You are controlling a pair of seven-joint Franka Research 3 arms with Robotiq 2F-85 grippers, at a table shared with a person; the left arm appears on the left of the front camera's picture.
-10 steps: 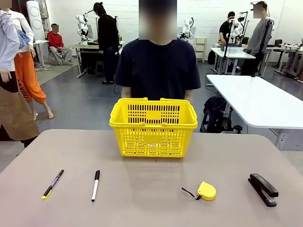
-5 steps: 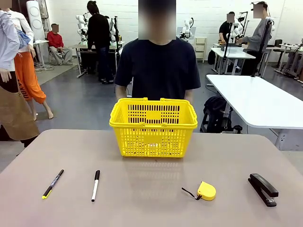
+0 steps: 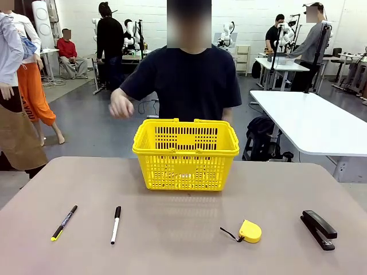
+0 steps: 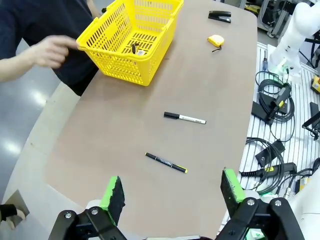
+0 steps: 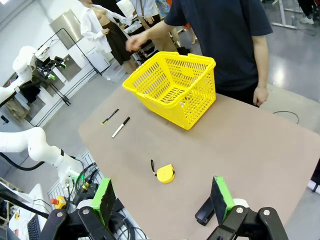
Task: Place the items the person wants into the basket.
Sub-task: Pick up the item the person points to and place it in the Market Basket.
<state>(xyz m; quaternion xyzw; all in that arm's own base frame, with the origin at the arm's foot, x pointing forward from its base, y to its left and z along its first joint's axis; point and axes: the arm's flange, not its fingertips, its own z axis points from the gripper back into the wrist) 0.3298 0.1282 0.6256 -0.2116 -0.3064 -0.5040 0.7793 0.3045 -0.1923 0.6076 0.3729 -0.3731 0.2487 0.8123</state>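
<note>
A: Worktop looking how?
B: I see the basket at far centre, just before the person. The pen lies near left, the marker to its right, both well apart from the basket.
A: Fingers?
B: My left fingers and right fingers are released, grasping nothing.

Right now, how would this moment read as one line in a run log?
left pincer open, empty | right pincer open, empty | pen, marker on table | person's hand raised near basket
</note>
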